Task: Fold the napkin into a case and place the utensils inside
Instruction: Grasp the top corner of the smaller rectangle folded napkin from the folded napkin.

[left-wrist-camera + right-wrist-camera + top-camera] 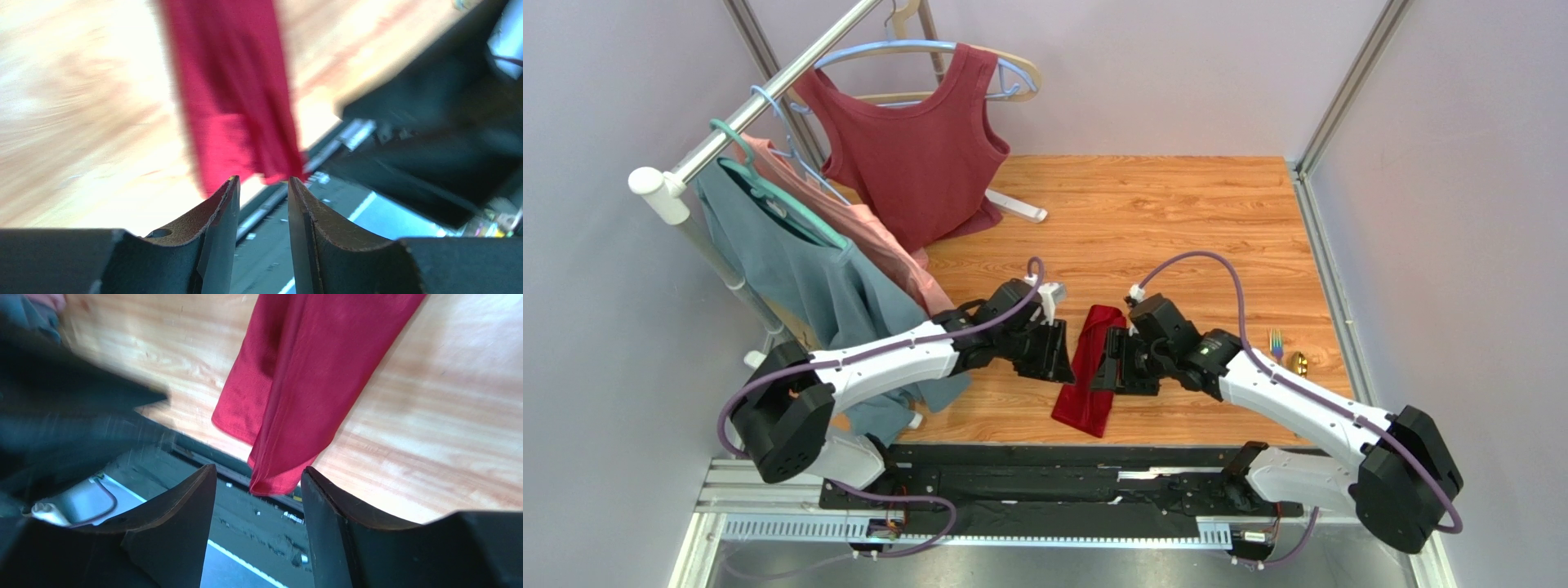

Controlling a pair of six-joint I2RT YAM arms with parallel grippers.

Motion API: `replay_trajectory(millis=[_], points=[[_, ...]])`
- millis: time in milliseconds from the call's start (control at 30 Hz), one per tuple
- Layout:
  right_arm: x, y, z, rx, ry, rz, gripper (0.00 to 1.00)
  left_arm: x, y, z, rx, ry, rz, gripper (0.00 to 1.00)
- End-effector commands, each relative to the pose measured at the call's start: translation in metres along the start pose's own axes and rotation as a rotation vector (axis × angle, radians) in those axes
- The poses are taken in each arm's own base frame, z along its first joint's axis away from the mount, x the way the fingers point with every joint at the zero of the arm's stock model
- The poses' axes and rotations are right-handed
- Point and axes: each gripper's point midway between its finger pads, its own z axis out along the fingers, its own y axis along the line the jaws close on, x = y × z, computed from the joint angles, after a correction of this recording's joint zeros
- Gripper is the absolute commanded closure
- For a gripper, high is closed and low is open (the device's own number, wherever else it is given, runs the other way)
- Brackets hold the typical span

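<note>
The crimson napkin lies folded into a narrow oblong strip on the wooden table, its near end at the table's front edge. My left gripper sits just left of it and my right gripper just right. In the left wrist view the napkin lies beyond the open left gripper, nothing between the jaws. In the right wrist view the napkin's lower corner hangs just past the open right gripper, untouched. The gold utensils lie by the table's right edge.
A clothes rail at back left carries a maroon sleeveless top, a teal shirt and a pink garment. A white piece lies on the table behind. A black rail runs along the front edge.
</note>
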Motion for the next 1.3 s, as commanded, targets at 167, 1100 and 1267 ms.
replay_trajectory(millis=[167, 1100, 1267], points=[[0.006, 0.006, 0.005, 0.213, -0.020, -0.011, 0.56, 0.013, 0.048, 0.031, -0.023, 0.056, -0.081, 0.56], [0.041, -0.008, 0.027, 0.557, 0.041, -0.228, 0.53, 0.044, 0.030, 0.056, 0.125, 0.088, -0.156, 0.67], [0.039, -0.018, 0.023, 0.632, 0.020, -0.263, 0.53, 0.050, 0.031, 0.056, 0.129, 0.104, -0.166, 0.67]])
